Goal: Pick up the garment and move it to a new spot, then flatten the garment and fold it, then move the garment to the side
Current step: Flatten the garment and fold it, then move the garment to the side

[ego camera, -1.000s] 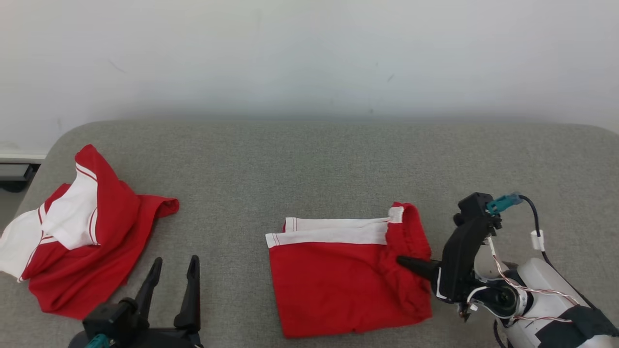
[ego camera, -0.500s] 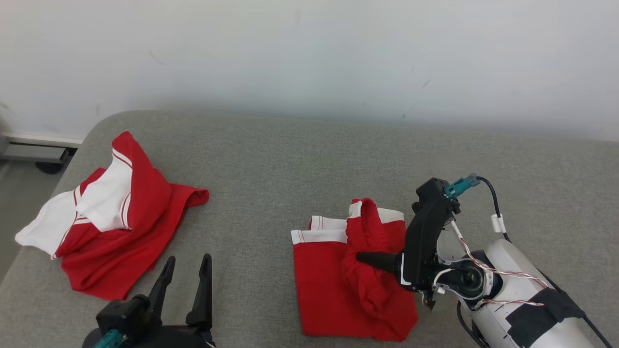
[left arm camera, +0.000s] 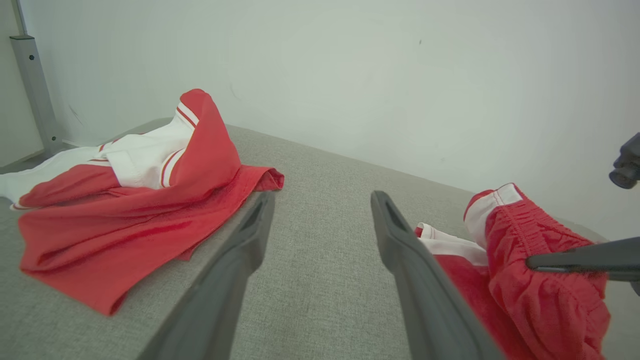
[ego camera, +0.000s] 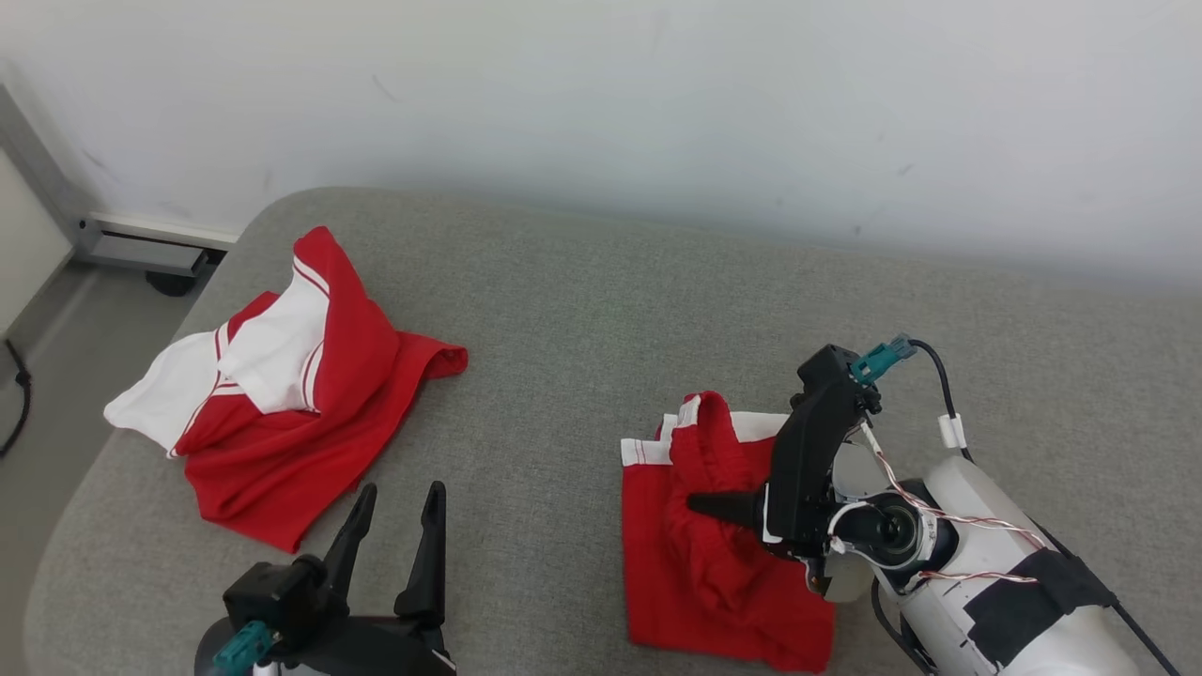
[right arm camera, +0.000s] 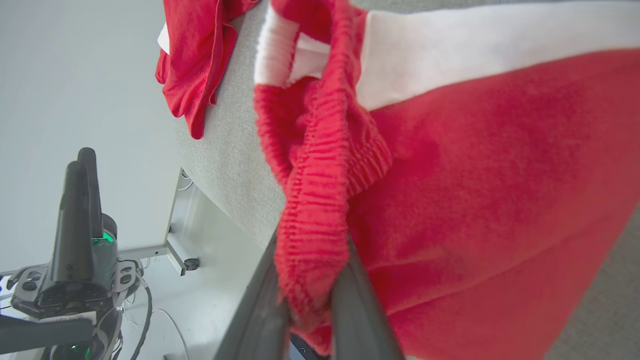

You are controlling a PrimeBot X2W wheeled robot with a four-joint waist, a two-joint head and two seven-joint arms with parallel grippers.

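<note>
A plain white wall [ego camera: 601,94], faintly scuffed, stands behind a grey fabric-covered surface [ego camera: 582,300] with a rounded corner. At left: grey floor [ego camera: 66,357], a metal rail [ego camera: 141,246] at the wall's foot, 1 black cable [ego camera: 23,390].

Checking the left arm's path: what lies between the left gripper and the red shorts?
Bare grey fabric surface alone, in the head view, from the left gripper to the red shorts.

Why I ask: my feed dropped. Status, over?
Right gripper shut on the shorts at the waistband. Left gripper open, empty. Shorts partly folded on grey cushion. Second red-white garment apart to the left, not blocking.
</note>
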